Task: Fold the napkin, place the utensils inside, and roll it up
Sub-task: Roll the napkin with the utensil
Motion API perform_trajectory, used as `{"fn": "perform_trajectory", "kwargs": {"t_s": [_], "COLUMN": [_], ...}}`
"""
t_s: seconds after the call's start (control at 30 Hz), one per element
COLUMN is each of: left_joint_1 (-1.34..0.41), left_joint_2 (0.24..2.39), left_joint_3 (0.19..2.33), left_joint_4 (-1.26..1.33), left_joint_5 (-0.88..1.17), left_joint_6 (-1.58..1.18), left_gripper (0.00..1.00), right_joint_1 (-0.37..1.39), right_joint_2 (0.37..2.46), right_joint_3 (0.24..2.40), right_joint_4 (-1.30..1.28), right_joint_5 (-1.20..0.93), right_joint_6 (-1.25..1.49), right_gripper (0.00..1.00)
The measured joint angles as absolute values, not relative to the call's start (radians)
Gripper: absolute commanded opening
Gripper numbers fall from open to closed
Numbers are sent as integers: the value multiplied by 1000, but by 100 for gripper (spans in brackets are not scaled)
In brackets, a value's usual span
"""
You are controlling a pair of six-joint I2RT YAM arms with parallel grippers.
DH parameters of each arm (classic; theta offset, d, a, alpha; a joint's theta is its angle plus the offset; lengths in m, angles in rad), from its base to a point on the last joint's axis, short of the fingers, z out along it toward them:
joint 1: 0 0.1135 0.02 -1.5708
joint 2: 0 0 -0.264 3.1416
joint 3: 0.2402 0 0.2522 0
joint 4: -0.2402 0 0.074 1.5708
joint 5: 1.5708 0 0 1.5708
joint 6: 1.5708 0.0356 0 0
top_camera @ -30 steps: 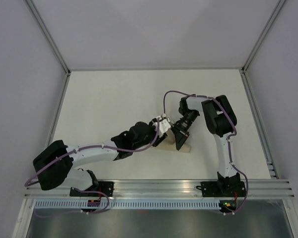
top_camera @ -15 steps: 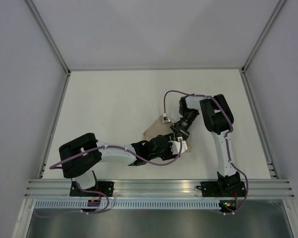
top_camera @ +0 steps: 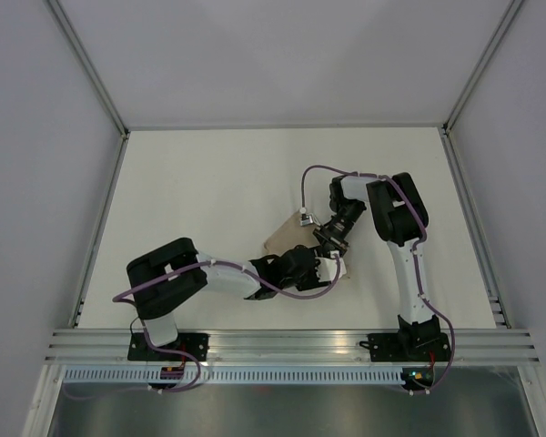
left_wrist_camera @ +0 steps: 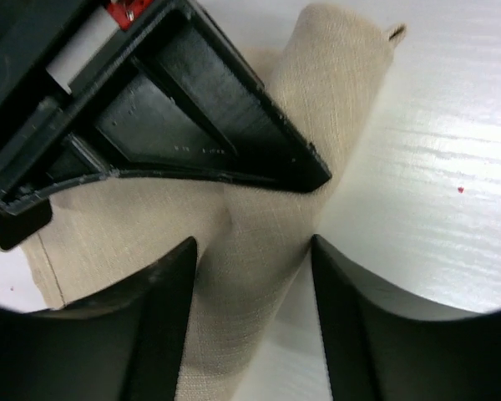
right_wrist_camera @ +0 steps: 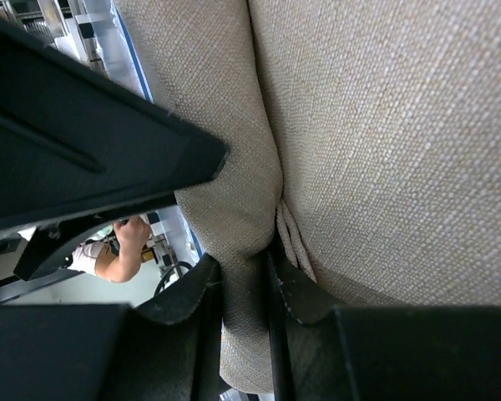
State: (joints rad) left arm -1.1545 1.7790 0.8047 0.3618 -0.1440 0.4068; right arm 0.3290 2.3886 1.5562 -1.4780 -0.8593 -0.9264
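Left fingers (left_wrist_camera: 163,317) stand apart astride the napkin (left_wrist_camera: 259,251); right fingers (right_wrist_camera: 313,305) pinch its fold.

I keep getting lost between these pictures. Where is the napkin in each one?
Top: centre, a tan patch beside the right end effector.
Left wrist: middle, a roll running to the upper right.
Right wrist: fills most of the picture.
Shared landmark: the right end effector, pinching a fold of it.

Right end effector (right_wrist_camera: 242,288) on napkin (left_wrist_camera: 259,251), before left fingers (left_wrist_camera: 154,334)
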Motion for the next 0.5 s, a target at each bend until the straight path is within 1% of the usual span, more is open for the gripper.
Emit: {"fn": "perform_trajectory", "kwargs": {"t_s": [0.03,0.13,0.17,0.23,0.27,0.37,0.5], "left_joint_1": [-1147,-1124,-1118,-1106,-1100,-1070,-1032], "left_joint_2": [1780,1783,1784,1784,1786,1800,1819], "left_joint_3": [805,818,825,844,852,884,924], "left_joint_4": [355,330,319,292,281,251,211], "left_joint_5": [-134,-86,-67,-15,2,66,142], "left_joint_6": [406,398,397,395,393,384,371], "left_gripper": [45,28,21,14,12,7,4], "right_joint_1": [326,318,314,305,300,295,292], "right_joint_2": [2389,2387,2384,2368,2356,2322,2278], "right_joint_3": [1556,1556,1555,1549,1545,1533,1526], "right_joint_4": [-1479,-1483,-1485,-1488,-1483,-1470,-1444], "right_joint_5": [-860,-866,-868,-871,-869,-863,-848], "right_joint_6": [-929,-931,-931,-934,-938,-949,-971], "right_gripper": [32,42,47,51,55,61,63]}}
